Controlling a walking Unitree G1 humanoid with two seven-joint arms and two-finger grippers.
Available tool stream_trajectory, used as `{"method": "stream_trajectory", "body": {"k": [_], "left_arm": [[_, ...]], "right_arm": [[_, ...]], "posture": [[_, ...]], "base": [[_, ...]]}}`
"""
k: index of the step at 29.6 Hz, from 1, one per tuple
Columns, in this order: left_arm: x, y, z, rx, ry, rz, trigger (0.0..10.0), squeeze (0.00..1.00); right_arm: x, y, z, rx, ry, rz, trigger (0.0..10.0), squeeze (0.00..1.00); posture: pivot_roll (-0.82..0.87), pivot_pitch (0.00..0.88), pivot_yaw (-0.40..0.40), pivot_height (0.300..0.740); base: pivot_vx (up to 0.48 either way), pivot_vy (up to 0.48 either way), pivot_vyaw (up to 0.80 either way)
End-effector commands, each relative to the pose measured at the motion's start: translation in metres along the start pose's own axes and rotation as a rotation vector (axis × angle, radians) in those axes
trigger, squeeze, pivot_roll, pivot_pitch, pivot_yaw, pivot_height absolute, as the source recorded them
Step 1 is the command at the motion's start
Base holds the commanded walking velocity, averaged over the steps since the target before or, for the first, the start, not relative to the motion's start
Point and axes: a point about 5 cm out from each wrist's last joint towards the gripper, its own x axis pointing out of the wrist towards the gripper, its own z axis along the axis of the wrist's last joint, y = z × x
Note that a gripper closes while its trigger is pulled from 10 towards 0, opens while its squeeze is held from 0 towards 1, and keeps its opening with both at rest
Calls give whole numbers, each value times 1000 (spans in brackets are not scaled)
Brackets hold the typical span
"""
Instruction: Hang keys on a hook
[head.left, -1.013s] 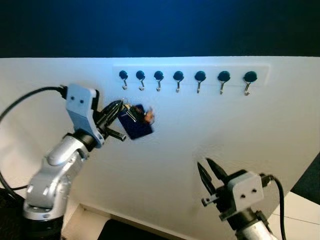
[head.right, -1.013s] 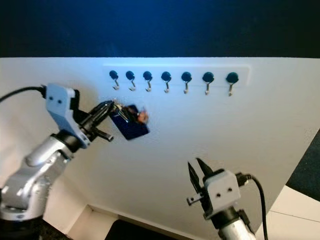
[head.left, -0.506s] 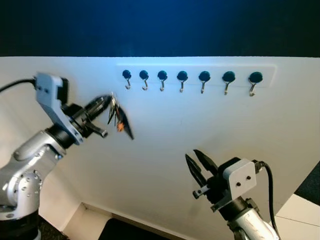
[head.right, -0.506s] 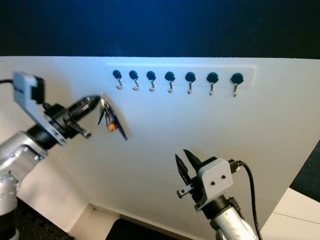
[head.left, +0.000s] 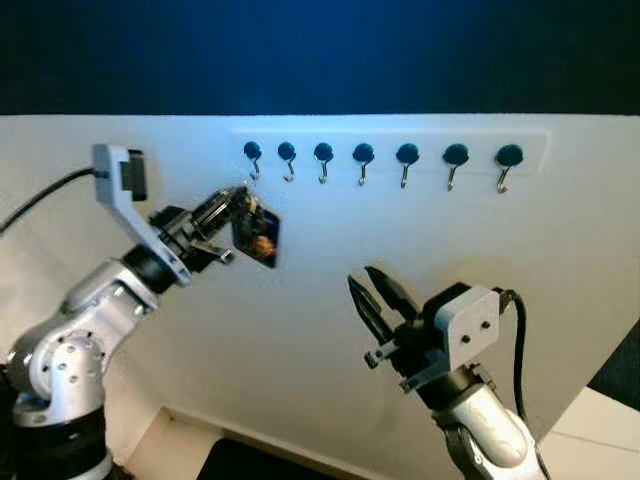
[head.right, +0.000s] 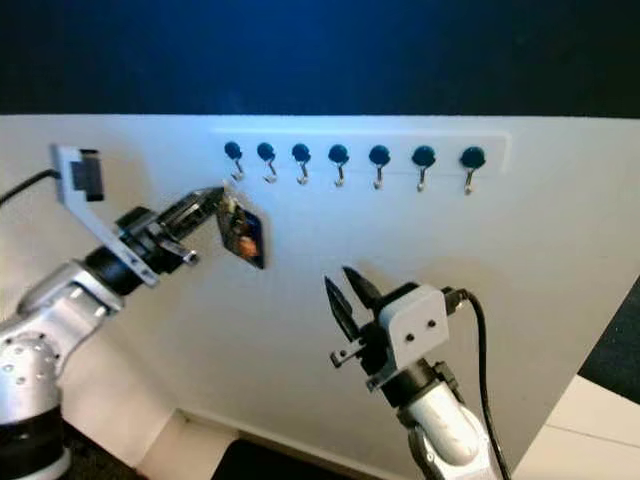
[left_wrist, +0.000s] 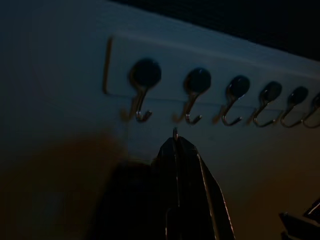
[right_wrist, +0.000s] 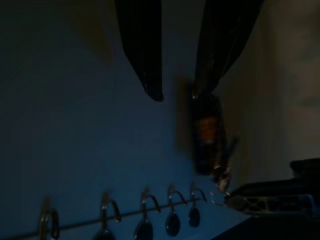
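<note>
Since half a second ago the left gripper (head.left: 237, 198) has lifted the keys (head.left: 258, 232) up and to the right, so they now hang just below the leftmost hook (head.left: 252, 158), and the right gripper (head.left: 372, 296) has risen and shifted left.

From the left eye, the left gripper's fingers are pressed together on the key ring, with a flat dark rectangular fob bearing a small orange patch dangling against the smooth white wall (head.left: 330, 320). Seven thin bent metal hooks with round dark caps run along a pale strip (head.left: 395, 135) under a dark blue band. The right gripper's two long black pointed fingers are spread, holding nothing, near the wall below the middle hooks.

From the right eye, the keys (head.right: 240, 230) hang at the left gripper's (head.right: 215, 200) tips under the first two hooks.

The left wrist view is dim: a metal ring (left_wrist: 175, 134) sticks out between the closed fingers (left_wrist: 192, 170), just below the gap between the first two hooks.

The right wrist view is dark: two tapered fingers (right_wrist: 142, 55) stand apart, with the fob (right_wrist: 207, 132) and the row of hooks beyond.
</note>
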Motion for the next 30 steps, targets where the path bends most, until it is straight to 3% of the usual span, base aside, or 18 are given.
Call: {"method": "stream_trajectory", "body": {"k": [1, 16, 20, 30], "left_arm": [[2, -2, 2, -19, -12, -14, 10000, 0], [10, 5, 4, -59, -42, 23, 10000, 0], [15, 11, 3, -55, -50, 78, 10000, 0], [15, 19, 4, -68, -57, 117, 10000, 0]], "right_arm": [[2, 3, -3, 15, 16, 6, 10000, 0], [2, 4, -2, 14, 19, -5, 10000, 0], [3, 4, -2, 14, 19, -10, 10000, 0], [1, 4, -2, 17, 25, -11, 10000, 0]], "posture": [[-9, 89, 161, 740], [-22, 85, 171, 740], [-25, 85, 173, 740], [-25, 89, 173, 740]], "base": [[0, 0, 0], [0, 0, 0], [0, 0, 0], [0, 0, 0]]}}
